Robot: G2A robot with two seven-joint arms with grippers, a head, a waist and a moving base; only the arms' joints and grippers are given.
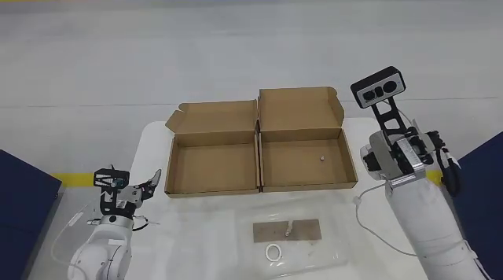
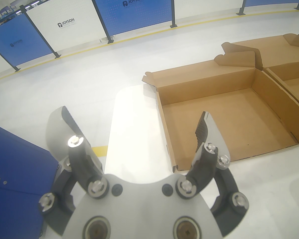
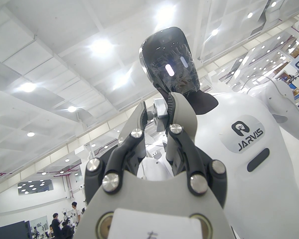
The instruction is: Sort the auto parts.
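Sorting looks barely begun. From the top view, the two open cardboard boxes stand touching side by side at the far part of the table [image 1: 204, 217]. The box on the robot's right [image 1: 299, 166] has a single small part [image 1: 323, 156] on its floor, and the box on its left [image 1: 212, 168] has nothing in it that I can make out. Near the front edge lie a clear bag [image 1: 326, 250], a brown card [image 1: 302, 231] with a tiny piece [image 1: 288, 231] on it, and a white ring [image 1: 273, 252] just beside the card. I judge these are waiting to be sorted. The left gripper [image 1: 137, 186] hovers over the table's left edge, well apart from them.

In the left wrist view that gripper's fingers are spread wide with nothing between them, aimed at the near corner of the bare box.

In the right wrist view the right gripper [image 3: 157, 103] is raised and tilted up towards the ceiling. Its fingers are drawn close together on what looks like a small metal part [image 3: 160, 112], pinched near the tips. I take it to be the next piece bound for a box.
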